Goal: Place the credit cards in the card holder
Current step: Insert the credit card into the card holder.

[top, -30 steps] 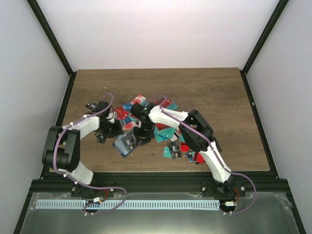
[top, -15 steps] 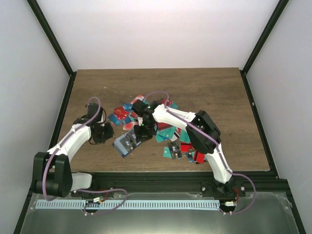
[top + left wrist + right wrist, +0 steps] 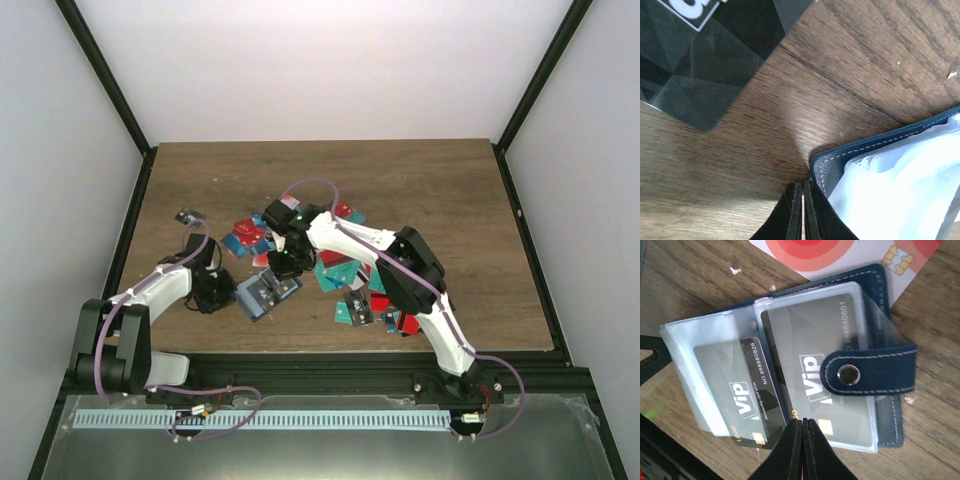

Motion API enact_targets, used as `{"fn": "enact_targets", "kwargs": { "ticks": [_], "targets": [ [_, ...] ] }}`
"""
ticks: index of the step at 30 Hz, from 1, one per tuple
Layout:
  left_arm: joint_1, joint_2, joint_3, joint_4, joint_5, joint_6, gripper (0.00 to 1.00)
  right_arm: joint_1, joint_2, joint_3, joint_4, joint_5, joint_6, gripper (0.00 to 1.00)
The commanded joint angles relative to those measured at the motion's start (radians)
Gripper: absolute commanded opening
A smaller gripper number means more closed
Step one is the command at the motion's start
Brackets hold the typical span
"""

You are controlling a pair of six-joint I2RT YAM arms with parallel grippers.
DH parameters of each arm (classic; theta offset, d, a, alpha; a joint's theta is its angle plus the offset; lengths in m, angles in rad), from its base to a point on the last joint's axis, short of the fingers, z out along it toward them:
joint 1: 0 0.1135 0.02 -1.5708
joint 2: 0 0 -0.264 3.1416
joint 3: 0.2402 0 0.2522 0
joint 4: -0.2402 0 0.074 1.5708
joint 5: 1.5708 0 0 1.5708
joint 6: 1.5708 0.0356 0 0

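The blue card holder (image 3: 268,293) lies open on the table (image 3: 430,190). Two black cards (image 3: 757,390) sit in its clear pockets. The left gripper (image 3: 802,207) is just left of the holder, with its tips at the holder's corner. Its jaws are pressed together with nothing in them. The right gripper (image 3: 802,440) is right above the holder, closed tight and empty too. The other credit cards (image 3: 350,275) lie in a heap to the right of the holder and behind it.

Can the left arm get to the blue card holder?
Probably yes. The left tool is shut and sits right beside a corner of the card holder, and nothing lies between them.
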Motion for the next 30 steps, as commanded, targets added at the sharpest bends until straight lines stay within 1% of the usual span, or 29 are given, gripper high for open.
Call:
{"fn": "enact_targets", "kwargs": {
  "ticks": [1,13,21,25,30],
  "targets": [
    [-0.005,0.004,-0.038,0.037,0.012,-0.034,0.06,0.037,0.049,0.035,0.005,0.034,-0.044,0.04],
    [-0.025,0.011,-0.069,0.082,0.028,-0.037,0.06,0.076,0.108,0.065,0.008,0.051,-0.061,0.02],
    [-0.038,0.019,-0.075,0.091,0.034,-0.036,0.05,0.089,0.134,0.14,0.009,-0.027,-0.028,0.02],
    [-0.039,0.014,-0.075,0.088,0.038,-0.037,0.05,0.09,0.136,0.131,0.029,-0.097,0.007,0.02],
    [-0.038,-0.009,-0.06,0.067,0.03,-0.023,0.05,0.082,0.1,0.114,-0.009,-0.028,0.011,0.02]
  ]
}}
